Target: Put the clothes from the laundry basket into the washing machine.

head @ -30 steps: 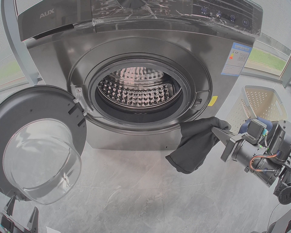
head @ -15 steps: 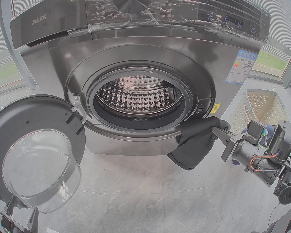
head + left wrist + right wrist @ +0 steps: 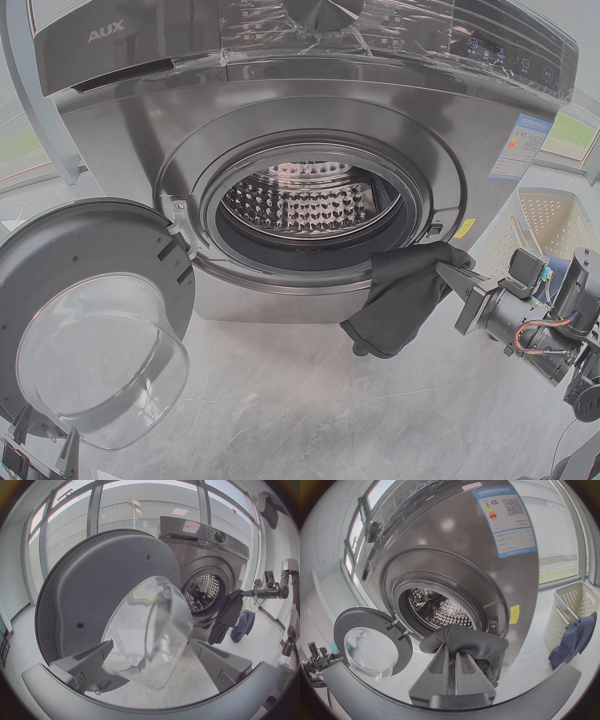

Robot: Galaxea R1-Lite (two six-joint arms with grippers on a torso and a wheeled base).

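Closer to the washing machine point(image 3: 300, 106) than a second ago: black garment point(image 3: 400, 300), judged soft, light, limp, hanging just below-right of its drum mouth point(image 3: 306, 206), pinched at the top fold by the fully closed right gripper point(image 3: 442, 269); left gripper point(image 3: 151, 642) spread, empty, beside its door point(image 3: 94, 262).

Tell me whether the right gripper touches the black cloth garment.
Touching: the right wrist view shows the right gripper with jaws shut on the black cloth garment.
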